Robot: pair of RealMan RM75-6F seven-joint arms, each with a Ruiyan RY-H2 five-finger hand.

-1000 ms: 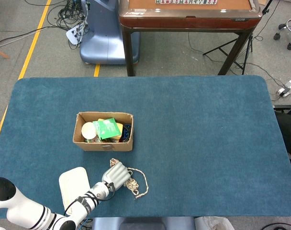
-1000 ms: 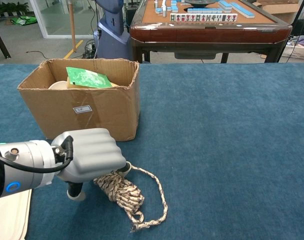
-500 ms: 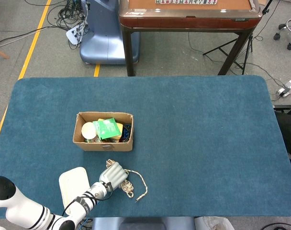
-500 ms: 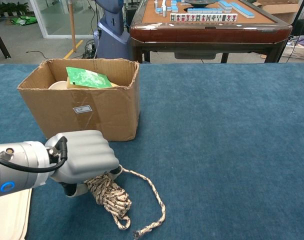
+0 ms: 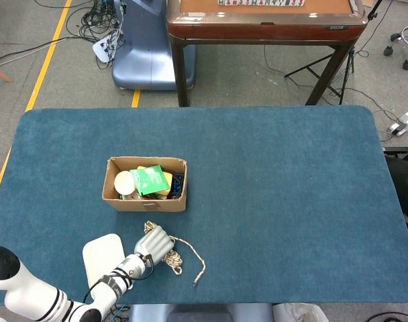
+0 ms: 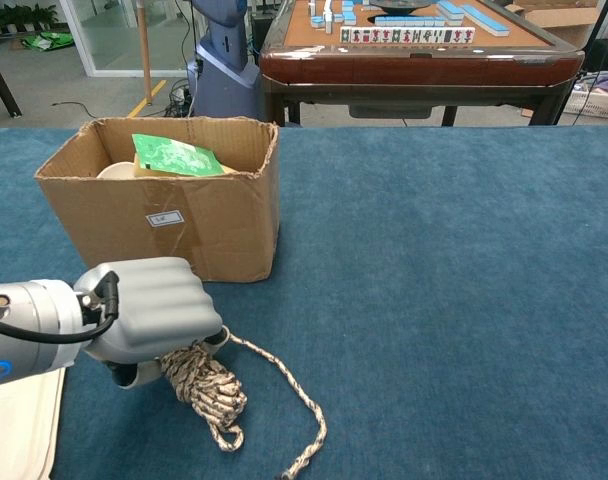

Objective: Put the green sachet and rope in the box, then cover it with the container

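**Left hand gripping rope bundle in front of box, sachet already inside**

Left hand (image 6: pixel 149 310) low over the blue bench (image 5: pixel 278 188), fingers curled down around the top of the rope (image 6: pixel 206 385). Rope bundle is just under the hand, though contact with the bench can't be judged for sure. A loose tail trails right and toward the near edge, its end lying on the cloth. In the head view the same hand (image 5: pixel 152 243) and rope (image 5: pixel 174 258) sit just in front of the box (image 5: pixel 145 202), near but not touching.

Cardboard box (image 6: pixel 174 215) stands upright and open, left of bench centre. Green sachet (image 6: pixel 176 156) rests on top of the other contents inside, tilted, poking up around rim level. From above, the sachet (image 5: pixel 150 180) lies in the middle of the box beside a round pale item at the left end.

White container (image 5: pixel 103 258) lies flat on the bench, just left of the left hand, near the front edge. Right hand not visible in either view.
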